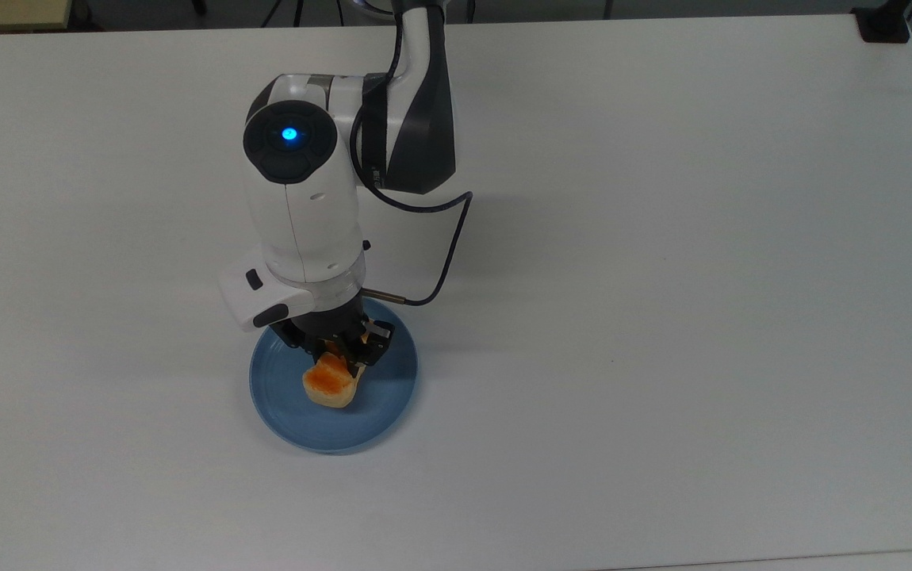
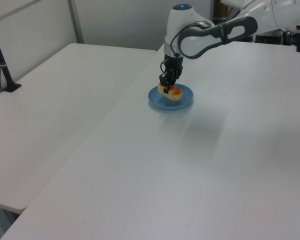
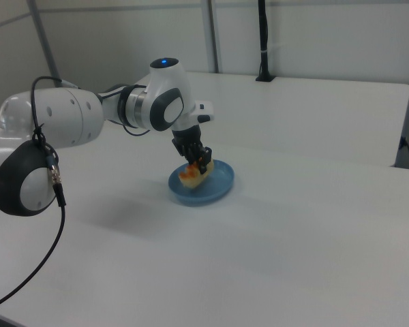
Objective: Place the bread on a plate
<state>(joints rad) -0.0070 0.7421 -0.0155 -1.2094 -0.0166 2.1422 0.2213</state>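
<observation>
The light-blue plate (image 1: 381, 404) (image 2: 186, 102) (image 3: 221, 187) lies on the white table. Over its middle is the bread (image 1: 329, 384) (image 2: 171, 91) (image 3: 193, 175), a small cream loaf with an orange-brown top, low on or just above the plate's surface. My gripper (image 1: 341, 353) (image 2: 166, 84) (image 3: 197, 164) reaches straight down from the arm and is opening at the bread's far end. The black fingers cover part of the loaf.
The white arm (image 1: 305, 198) rises above the plate's far side, with a dark cable (image 1: 448, 254) looping off to the top view's right. A black post (image 2: 2, 62) stands at the far left of the left view, on a second table.
</observation>
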